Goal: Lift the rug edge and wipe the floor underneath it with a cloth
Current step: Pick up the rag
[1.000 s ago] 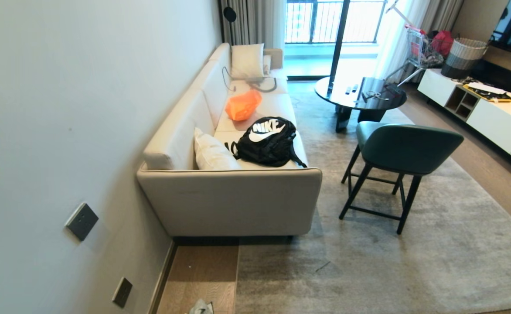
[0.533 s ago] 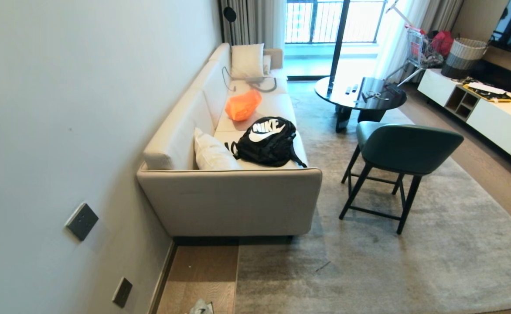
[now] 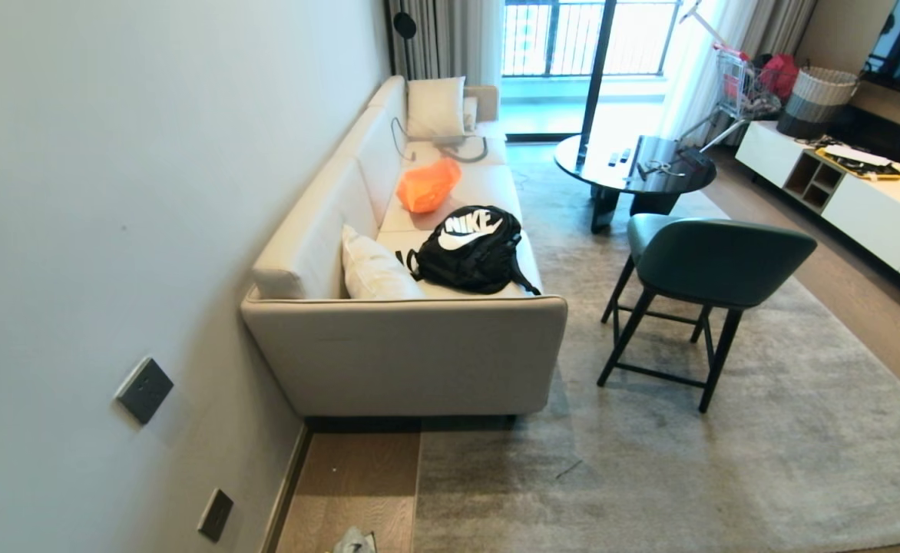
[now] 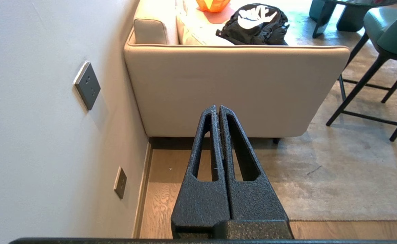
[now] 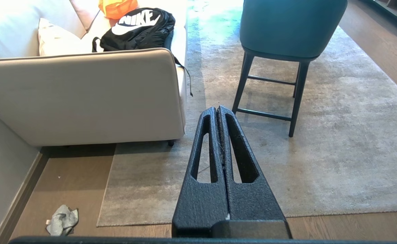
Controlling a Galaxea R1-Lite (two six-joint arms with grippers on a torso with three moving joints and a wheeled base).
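The pale grey rug lies flat; its rug edge (image 5: 105,189) runs from the sofa's foot to a square corner, and it shows in the head view too, rug edge (image 3: 419,491). A strip of wood floor (image 5: 73,176) lies between it and the wall. On that strip the crumpled grey-blue cloth (image 5: 62,219) rests near the baseboard, just left of the corner; the head view shows the cloth (image 3: 355,541) at its lower border. My left gripper (image 4: 217,107) is shut and empty, held in the air above the floor strip. My right gripper (image 5: 217,109) is shut and empty above the rug. Neither arm shows in the head view.
A beige sofa (image 3: 404,353) with a black backpack (image 3: 469,250) stands against the wall, its end over the rug's far corner. A green stool (image 3: 719,261) stands on the rug to the right. The wall (image 3: 74,230) with dark socket plates (image 3: 143,390) borders the floor strip.
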